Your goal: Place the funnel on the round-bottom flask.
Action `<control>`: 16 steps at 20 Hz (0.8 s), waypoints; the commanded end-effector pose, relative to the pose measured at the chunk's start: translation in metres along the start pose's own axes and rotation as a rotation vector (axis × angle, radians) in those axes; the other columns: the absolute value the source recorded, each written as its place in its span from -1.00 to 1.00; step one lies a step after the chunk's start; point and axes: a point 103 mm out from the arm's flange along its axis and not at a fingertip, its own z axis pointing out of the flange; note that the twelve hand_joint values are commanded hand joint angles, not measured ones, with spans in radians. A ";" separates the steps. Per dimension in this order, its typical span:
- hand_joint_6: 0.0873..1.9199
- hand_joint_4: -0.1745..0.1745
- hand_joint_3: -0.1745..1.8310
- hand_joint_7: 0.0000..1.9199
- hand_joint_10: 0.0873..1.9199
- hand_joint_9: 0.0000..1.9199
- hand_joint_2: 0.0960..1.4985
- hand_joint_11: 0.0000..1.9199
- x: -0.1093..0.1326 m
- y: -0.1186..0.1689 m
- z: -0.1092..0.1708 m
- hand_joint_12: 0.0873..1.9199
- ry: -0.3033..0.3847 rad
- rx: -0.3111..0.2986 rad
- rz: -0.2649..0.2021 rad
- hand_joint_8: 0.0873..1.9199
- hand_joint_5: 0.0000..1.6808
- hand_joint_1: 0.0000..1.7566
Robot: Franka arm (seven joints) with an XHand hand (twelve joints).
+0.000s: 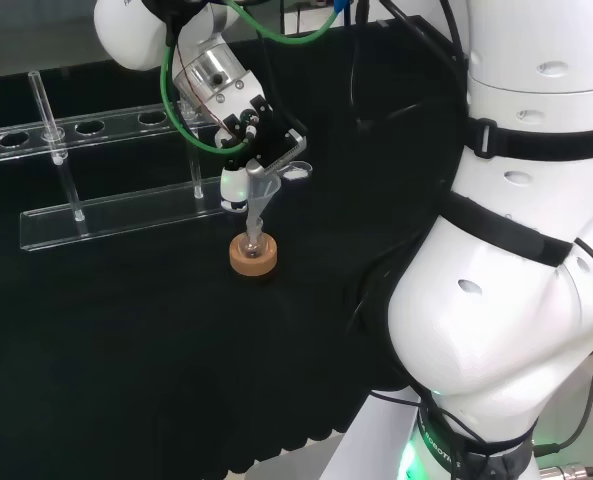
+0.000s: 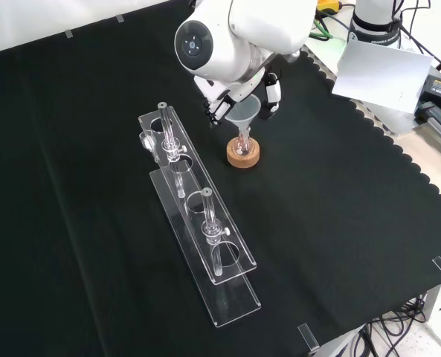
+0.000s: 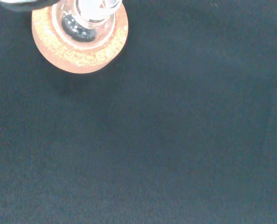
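Now fingers (image 1: 238, 185) open around funnel (image 1: 260, 192), stem inside flask (image 1: 253, 243) on cork ring (image 1: 252, 259).

I've got a black-and-white hand (image 1: 248, 135), clear funnel (image 2: 243, 114) below it, tan speckled cork ring (image 3: 80, 39) underneath, plain black counter (image 2: 339, 223) cloth, clear rack (image 2: 198, 223) beside.

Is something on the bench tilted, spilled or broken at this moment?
Nothing stands out. The funnel is upright between the robot hand's open fingers, stem in the flask on its cork ring. The rack looks intact.
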 end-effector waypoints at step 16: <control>-1.00 -0.24 -0.13 -0.80 -0.36 -0.48 -0.23 -0.53 0.009 0.001 0.000 0.37 -0.018 -0.002 -0.010 -0.31 -0.52 -0.22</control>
